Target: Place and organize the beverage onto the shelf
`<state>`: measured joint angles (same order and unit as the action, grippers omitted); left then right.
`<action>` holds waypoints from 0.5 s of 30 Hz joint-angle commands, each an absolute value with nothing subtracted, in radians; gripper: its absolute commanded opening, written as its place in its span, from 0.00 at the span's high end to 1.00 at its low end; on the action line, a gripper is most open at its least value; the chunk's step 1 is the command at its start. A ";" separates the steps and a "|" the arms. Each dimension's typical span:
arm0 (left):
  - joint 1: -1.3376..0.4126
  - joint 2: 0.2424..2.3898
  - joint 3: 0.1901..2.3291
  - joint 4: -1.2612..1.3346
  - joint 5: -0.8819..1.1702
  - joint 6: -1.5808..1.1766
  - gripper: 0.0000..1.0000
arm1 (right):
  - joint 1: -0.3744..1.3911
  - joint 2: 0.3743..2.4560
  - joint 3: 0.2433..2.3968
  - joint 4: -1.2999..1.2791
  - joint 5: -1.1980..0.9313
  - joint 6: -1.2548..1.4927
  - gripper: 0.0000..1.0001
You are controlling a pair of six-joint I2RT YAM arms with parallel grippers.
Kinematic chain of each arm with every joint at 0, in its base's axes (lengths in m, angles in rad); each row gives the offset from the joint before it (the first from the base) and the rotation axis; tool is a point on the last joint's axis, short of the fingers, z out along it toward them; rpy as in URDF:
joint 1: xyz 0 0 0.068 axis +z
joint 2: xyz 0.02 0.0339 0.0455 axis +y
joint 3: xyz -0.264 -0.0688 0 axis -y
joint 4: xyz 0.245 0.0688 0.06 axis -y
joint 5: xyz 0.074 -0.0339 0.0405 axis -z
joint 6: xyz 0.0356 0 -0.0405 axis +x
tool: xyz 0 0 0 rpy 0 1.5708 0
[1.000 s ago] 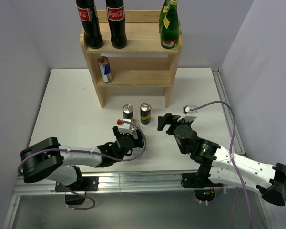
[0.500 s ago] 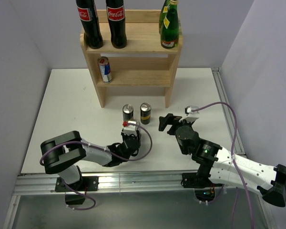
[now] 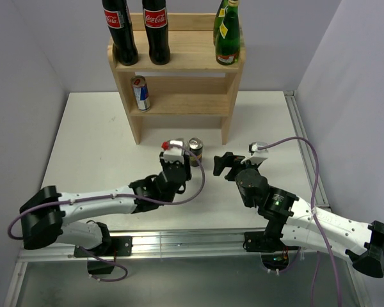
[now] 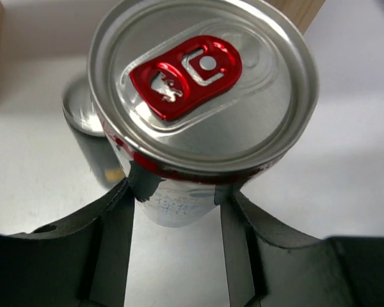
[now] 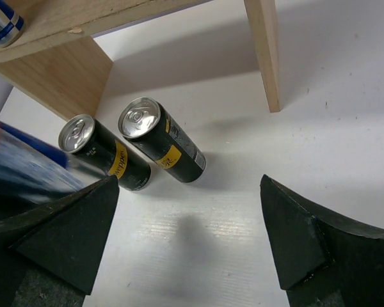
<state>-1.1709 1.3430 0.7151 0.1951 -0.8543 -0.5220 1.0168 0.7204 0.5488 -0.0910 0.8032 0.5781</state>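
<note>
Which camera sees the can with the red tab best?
Left wrist view: the can with the red tab fills it, clamped in the left gripper. In the top view that gripper mostly covers it; the right wrist shows only a blur.

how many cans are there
4: one can on the shelf's lower board, two black cans on the table, one red-tabbed can in the left gripper.

Your left arm (image 3: 96, 203) stretches forward and inward, with the jaws of the left gripper (image 4: 178, 208) clamped on the sides of a can (image 4: 201, 83). Your right arm (image 3: 294, 214) angles inward too, and the jaws of the right gripper (image 3: 221, 164) are spread wide.
</note>
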 commanded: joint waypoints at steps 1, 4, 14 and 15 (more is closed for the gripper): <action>-1.135 1.256 0.895 0.123 -0.899 -0.428 1.00 | 1.020 0.712 0.549 -0.060 0.828 0.572 0.02; -1.071 1.262 0.984 0.126 -0.865 -0.351 1.00 | 1.020 0.719 0.552 -0.048 0.822 0.571 0.02; -0.807 1.443 1.213 0.189 -0.678 -0.242 1.00 | 1.022 0.707 0.560 -0.052 0.833 0.555 0.02; -0.795 1.460 1.227 0.195 -0.669 -0.239 1.00 | 1.020 0.707 0.558 -0.055 0.834 0.557 0.02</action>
